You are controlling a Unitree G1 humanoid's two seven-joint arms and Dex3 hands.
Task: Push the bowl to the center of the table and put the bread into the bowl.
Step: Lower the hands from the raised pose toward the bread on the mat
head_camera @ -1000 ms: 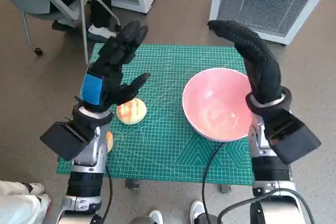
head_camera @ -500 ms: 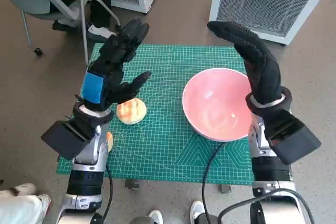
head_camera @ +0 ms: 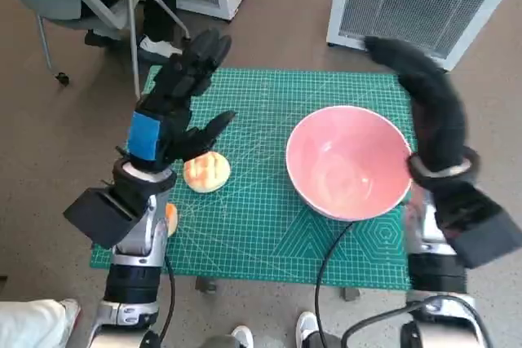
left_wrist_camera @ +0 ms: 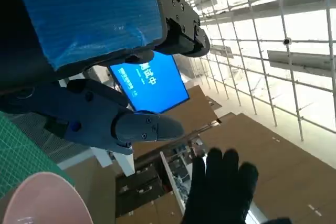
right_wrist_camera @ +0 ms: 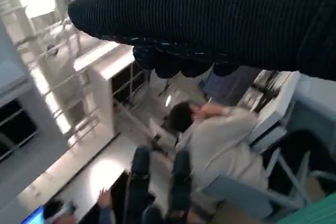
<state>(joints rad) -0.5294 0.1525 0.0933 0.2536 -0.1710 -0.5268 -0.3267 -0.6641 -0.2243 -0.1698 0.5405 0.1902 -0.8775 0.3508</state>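
The pink bowl point(head_camera: 348, 162) sits right of the green cutting mat's point(head_camera: 253, 226) middle on the counter; it looks rigid and smooth, likely to slide under a flat push against its outer wall. The bread roll point(head_camera: 205, 172), left of the bowl, seems soft and light, best cupped around its sides. The left hand point(head_camera: 175, 103) hovers above the roll, fingers spread and empty; the right hand point(head_camera: 428, 103) moves outward beside the bowl's right rim, fingers extended, holding nothing
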